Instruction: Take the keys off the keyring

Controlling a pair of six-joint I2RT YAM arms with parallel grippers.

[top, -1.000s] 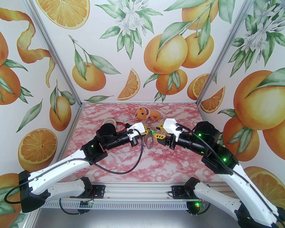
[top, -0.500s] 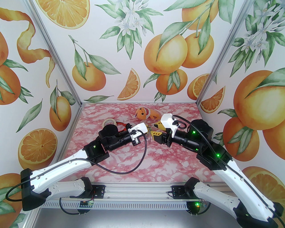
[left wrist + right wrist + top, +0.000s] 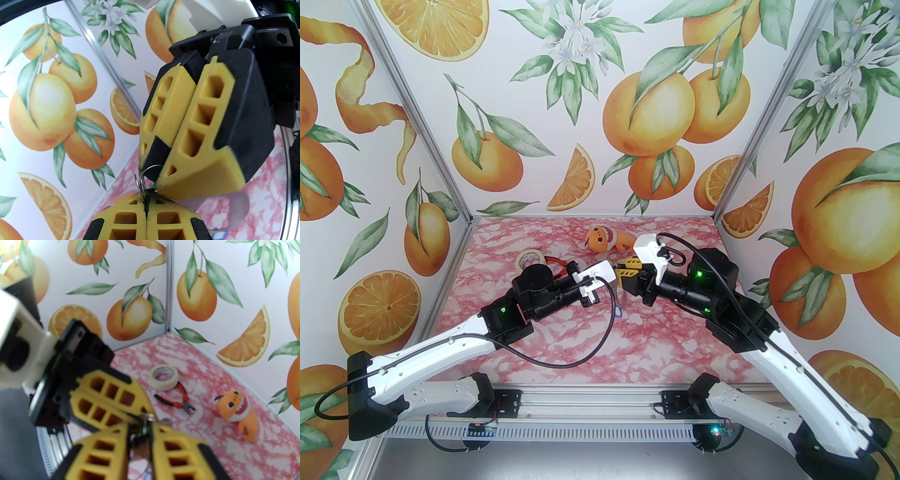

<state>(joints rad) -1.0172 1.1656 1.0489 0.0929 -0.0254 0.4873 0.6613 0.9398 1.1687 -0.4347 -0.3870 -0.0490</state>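
My left gripper [image 3: 612,277] and right gripper [image 3: 622,276] meet tip to tip above the middle of the pink table. In the left wrist view my left gripper [image 3: 146,206] is shut on the keyring, whose small wire rings [image 3: 141,181] stick out of its tips. The keyring's dark body is hidden. My right gripper [image 3: 159,181] is closed on one ring and a sliver of the green key [image 3: 151,185]. The right wrist view is blurred, with green [image 3: 142,431] between my right gripper [image 3: 140,430] fingers. A small blue piece [image 3: 618,310], likely the blue key, hangs below.
A beige tape roll [image 3: 529,258] and red-handled pliers [image 3: 555,262] lie behind the left arm. An orange plush toy [image 3: 604,238] sits near the back wall. Printed walls close in the left, right and back sides.
My right gripper has moved left and back to the left gripper's tips and closed there. The left gripper has shifted slightly right, and the hanging keyring has turned out of sight.
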